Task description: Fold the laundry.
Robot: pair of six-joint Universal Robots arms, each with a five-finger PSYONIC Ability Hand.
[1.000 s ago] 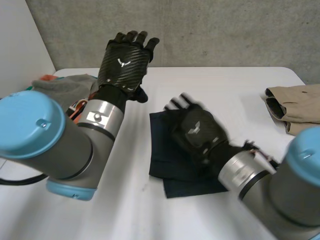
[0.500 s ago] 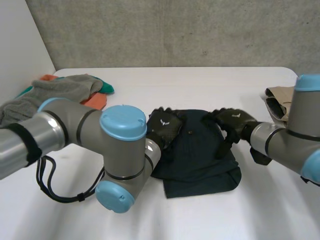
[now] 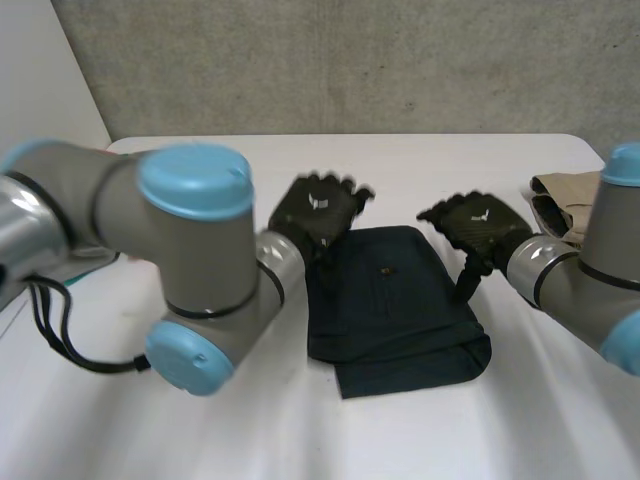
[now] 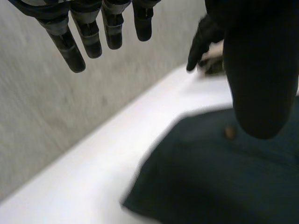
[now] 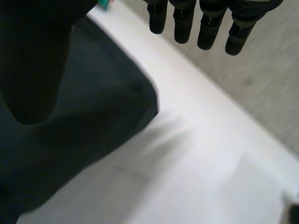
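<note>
A dark navy folded garment (image 3: 390,305) lies in the middle of the white table (image 3: 430,170). My left hand (image 3: 315,212) hovers over its far left corner, fingers straight and holding nothing. Above the far right edge of the garment my right hand (image 3: 478,228) is raised, likewise open and empty. In the left wrist view the fingers (image 4: 88,35) hang straight above the table, the navy garment (image 4: 219,186) lies under the palm and the right hand (image 4: 203,39) shows beyond it. The right wrist view has straight fingers (image 5: 205,23) above the garment's corner (image 5: 103,121).
A folded tan garment (image 3: 575,205) lies at the table's right edge. A grey concrete wall (image 3: 400,60) stands behind the table.
Both hands have come down toward the navy garment, the left toward the far left corner, the right toward the right edge. The left arm has swung across the front left.
</note>
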